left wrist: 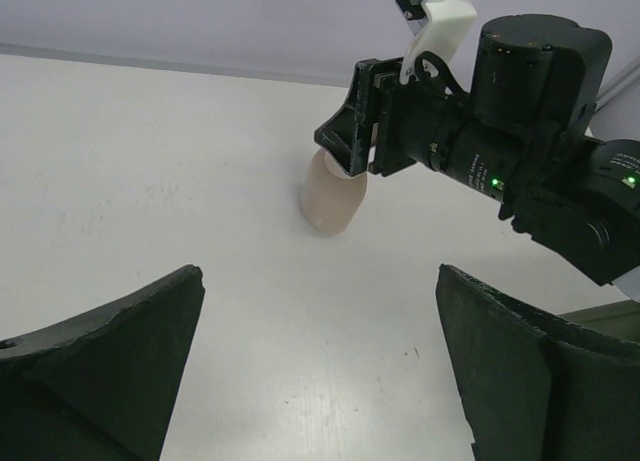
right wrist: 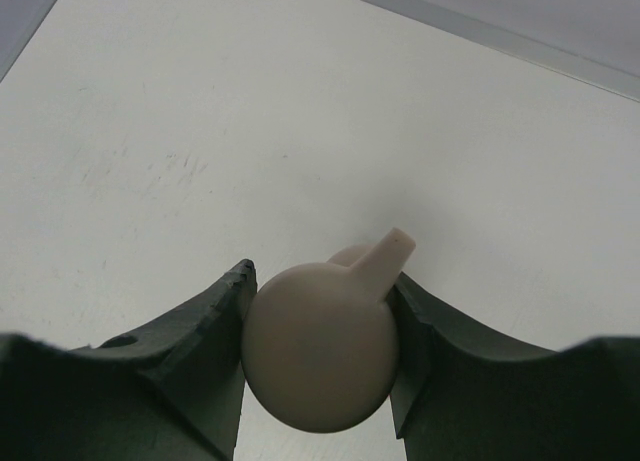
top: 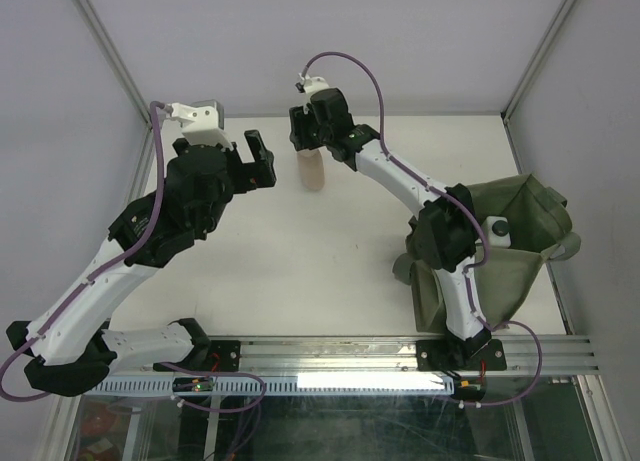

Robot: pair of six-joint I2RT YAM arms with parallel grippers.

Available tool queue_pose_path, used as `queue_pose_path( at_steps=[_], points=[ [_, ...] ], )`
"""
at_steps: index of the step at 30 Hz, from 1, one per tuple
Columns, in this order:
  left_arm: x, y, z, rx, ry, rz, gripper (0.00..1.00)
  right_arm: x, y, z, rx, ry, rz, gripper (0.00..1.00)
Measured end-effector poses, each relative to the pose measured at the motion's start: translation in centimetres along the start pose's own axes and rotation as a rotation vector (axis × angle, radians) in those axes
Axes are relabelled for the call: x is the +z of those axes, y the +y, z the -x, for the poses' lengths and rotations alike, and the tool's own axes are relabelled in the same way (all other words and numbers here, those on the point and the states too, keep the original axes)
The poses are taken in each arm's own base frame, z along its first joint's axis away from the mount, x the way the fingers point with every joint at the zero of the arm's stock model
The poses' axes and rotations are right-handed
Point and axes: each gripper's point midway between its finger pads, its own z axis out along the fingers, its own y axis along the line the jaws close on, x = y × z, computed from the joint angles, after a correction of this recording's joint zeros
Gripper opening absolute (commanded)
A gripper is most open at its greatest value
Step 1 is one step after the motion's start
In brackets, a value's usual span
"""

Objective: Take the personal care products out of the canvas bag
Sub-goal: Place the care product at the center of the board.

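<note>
We note the right gripper (right wrist: 320, 326) gripping the tan bottle (right wrist: 318, 356) by its top, the bottle straight below it, long axis upright, base apparently on the table (top: 300, 271), well apart from the bag (top: 520, 206); the left gripper (top: 252, 166), wide open and empty, hovers beside it.

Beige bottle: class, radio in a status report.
Right gripper shut on beige bottle. Left gripper open, empty. White bottle inside canvas bag. Nothing in the way.

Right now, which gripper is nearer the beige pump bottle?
Right. The right gripper is closed around the beige pump bottle from above; the left gripper sits open off to the bottle's left, not touching it.
</note>
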Motion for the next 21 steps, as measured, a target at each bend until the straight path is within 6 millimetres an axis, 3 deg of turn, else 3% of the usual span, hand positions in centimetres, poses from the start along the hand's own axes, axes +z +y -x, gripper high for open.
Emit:
queue_pose_path(
  at_steps=[6,12,17,18,19,21],
  points=[
    [0.2,0.5,0.2,0.006,-0.001,0.01,0.99,0.4,-0.7,0.4,0.007,-0.027,-0.007,0.0],
    [0.3,0.4,0.1,0.004,0.005,-0.001,0.99,0.9,-1.2,-0.9,0.006,-0.009,-0.014,0.0],
    [0.3,0.2,0.0,0.003,0.009,-0.008,0.99,1.1,-1.2,-0.7,0.006,-0.027,-0.011,0.0],
    [0.3,0.2,0.0,0.003,0.01,-0.01,0.99,1.1,-1.1,-0.8,0.006,-0.026,-0.011,0.51],
    [0.2,0.1,0.0,0.003,0.012,-0.015,0.99,1.1,-1.1,-0.8,0.006,-0.024,-0.011,0.71],
    [0.2,0.0,-0.1,0.002,0.016,-0.023,0.99,1.0,-1.2,-0.9,-0.008,-0.015,-0.009,0.79]
  ],
)
